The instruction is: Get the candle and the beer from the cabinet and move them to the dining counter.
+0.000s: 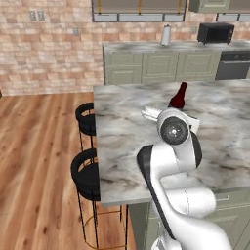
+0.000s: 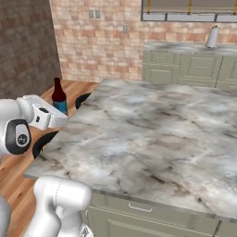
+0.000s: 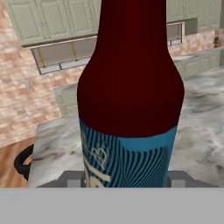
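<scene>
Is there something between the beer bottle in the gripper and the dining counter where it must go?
Nothing visible. The gripper holds the beer bottle upright over the counter top, and the marbled top beside it looks bare.

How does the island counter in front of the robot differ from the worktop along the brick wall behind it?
The island counter is a wide slab standing free in the room, with black stools along its side; the worktop is a narrow strip against the brick wall. The island has the beer bottle above it in the robot's hand; the worktop holds a black microwave and a white cylinder. Both have grey-white marbled tops on sage-green bases.
</scene>
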